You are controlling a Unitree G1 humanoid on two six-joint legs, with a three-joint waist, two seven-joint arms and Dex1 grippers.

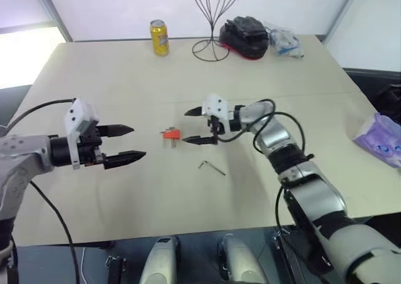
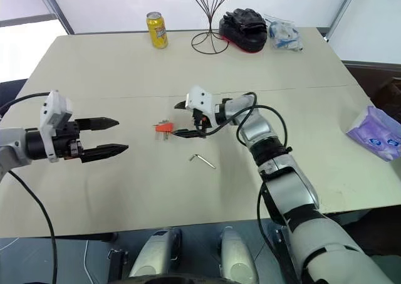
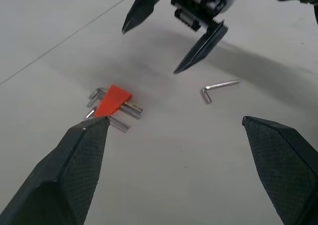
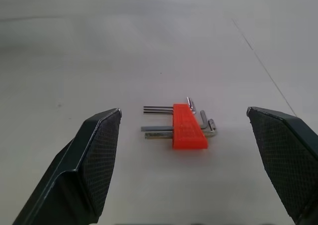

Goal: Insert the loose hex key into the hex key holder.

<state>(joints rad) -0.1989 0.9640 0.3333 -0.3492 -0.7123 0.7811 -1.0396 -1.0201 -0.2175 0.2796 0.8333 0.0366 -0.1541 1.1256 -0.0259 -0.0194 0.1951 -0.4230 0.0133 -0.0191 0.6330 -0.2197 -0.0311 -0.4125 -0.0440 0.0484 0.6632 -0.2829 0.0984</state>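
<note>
Both grippers empty, fingers spread — parts on the beige table (image 1: 113,96).
We find the small orange-red plastic holder block (image 1: 170,134) between left gripper (image 1: 125,143) and right gripper (image 1: 193,126); the thin L-shaped grey metal hex key (image 1: 212,167) lies loose nearby.

Matt orange-red plastic hex key holder (image 4: 189,126), bare grey metal loose hex key (image 3: 219,87), smooth matt table (image 1: 113,83)

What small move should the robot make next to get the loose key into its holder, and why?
Probably ease the right gripper down around the hex key holder and close. Its fingers stand open, aimed at the holder, nothing held. The loose hex key lies apart on the table; the open left gripper waits nearby.
</note>
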